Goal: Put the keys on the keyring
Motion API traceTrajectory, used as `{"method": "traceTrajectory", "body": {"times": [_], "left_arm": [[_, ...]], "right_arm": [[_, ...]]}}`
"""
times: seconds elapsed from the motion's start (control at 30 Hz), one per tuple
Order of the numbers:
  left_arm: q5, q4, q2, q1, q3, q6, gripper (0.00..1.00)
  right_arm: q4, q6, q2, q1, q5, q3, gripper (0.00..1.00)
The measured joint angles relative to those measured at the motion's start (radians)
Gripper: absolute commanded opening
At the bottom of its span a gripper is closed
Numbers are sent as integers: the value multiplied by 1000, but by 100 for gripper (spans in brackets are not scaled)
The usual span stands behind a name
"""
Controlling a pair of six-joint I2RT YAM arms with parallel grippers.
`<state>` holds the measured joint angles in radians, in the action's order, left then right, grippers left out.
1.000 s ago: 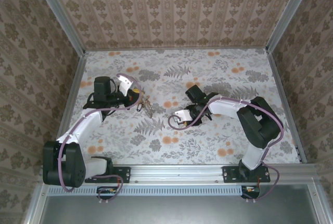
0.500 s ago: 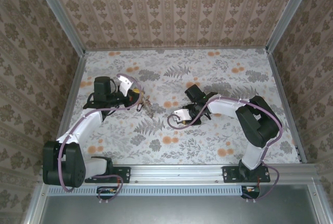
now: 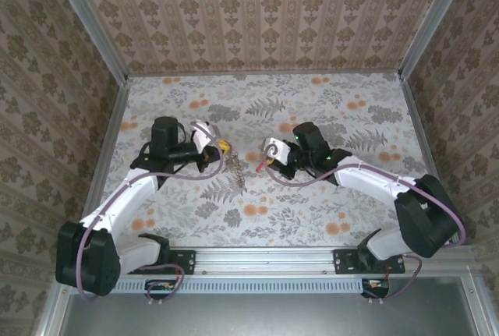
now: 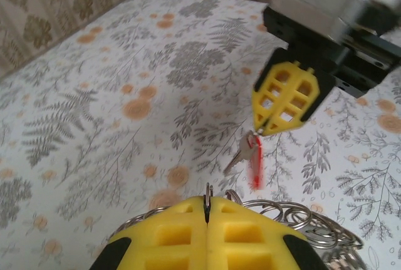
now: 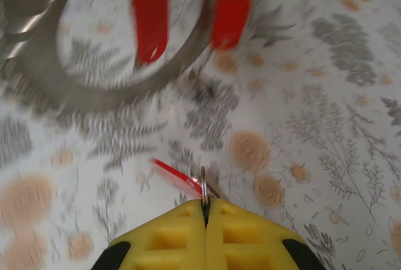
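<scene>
the left gripper is pinched shut on the rim of the keyring, whose coils spread just beside its tips, while the right gripper clamps a red key jutting ahead of it, two more red keys farther ahead by the ring.

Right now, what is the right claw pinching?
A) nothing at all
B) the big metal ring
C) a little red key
C: the right claw is shut on a little red key, which juts ahead of its closed yellow ends.
</scene>
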<state>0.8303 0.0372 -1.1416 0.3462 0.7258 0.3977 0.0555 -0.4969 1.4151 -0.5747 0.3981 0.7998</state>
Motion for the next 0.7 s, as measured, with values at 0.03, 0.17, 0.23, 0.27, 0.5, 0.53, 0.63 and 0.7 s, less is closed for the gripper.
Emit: {"method": "traceTrajectory", "body": {"times": [0.03,0.17,0.23,0.27,0.5,0.53,0.63,0.7], "left_arm": [[0,-5,6,11,0,7,0],[-2,-43,48,52,-18,45,0],[-6,-53,66,71,-28,65,0],[-9,-55,70,78,-29,72,0],[-55,-73,72,133,-31,122,0],[-63,-76,72,139,-31,127,0],[-83,-83,80,148,-36,136,0],[-96,-87,87,153,-40,142,0]], "right_arm": [[38,54,-9,-5,-1,-12,0],[116,197,-61,-48,-37,-62,0],[136,244,-100,-76,-60,-77,0],[145,259,-118,-87,-71,-83,0],[244,370,-191,-166,-161,-108,0],[259,390,-190,-177,-176,-111,0],[289,425,-179,-208,-217,-110,0],[299,435,-163,-226,-237,-109,0]]}}
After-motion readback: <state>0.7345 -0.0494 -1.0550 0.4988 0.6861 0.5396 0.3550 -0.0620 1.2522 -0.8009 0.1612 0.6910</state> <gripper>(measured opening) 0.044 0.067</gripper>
